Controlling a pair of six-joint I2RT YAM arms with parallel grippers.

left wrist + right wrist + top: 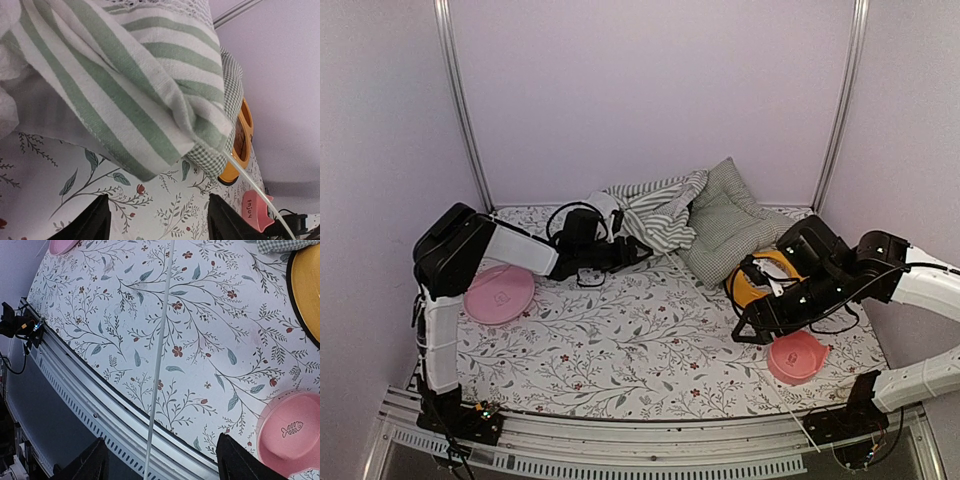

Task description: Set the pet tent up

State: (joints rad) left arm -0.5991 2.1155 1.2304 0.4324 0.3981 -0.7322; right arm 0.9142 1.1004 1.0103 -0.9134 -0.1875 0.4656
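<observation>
Top external: pet tent (655, 210) is a collapsed heap at 12 o'clock on the floral mat (620, 340), nothing standing. The gingham cushion (730, 225) leans against it at 1 o'clock.

Left gripper (157, 212) is at the heap's 7 o'clock edge. Its jaws are apart with nothing in the gap, and the striped fabric lies just ahead of the fingers.

Right gripper (160, 450) hangs at 4 o'clock beside the orange bowl (760, 280) and pink bowl (798, 357). Its claw is released. The thin white pole (161, 355) runs through the gap, apparently touching neither finger, and crosses the near rail (100, 405) at 5 o'clock.

Likely step: the right arm takes the pole while the left takes fabric, then both raise the frame. The task looks barely started.

How to do it well:
- Right: centre the pole on the pads before clenching. It is thin and round, so it will probably roll or slip out of an off-centre pinch.
- Left: push in far enough to catch a thick fold or hem. A single layer would likely just slide off the heap.
- Lift both sides together. The pole probably flexes, and one-sided pulling would drag the cushion along.
- Swing the pole toward 12 o'clock clear of the pink bowl.

Risk: the pole's free end could snag on the rail.
</observation>
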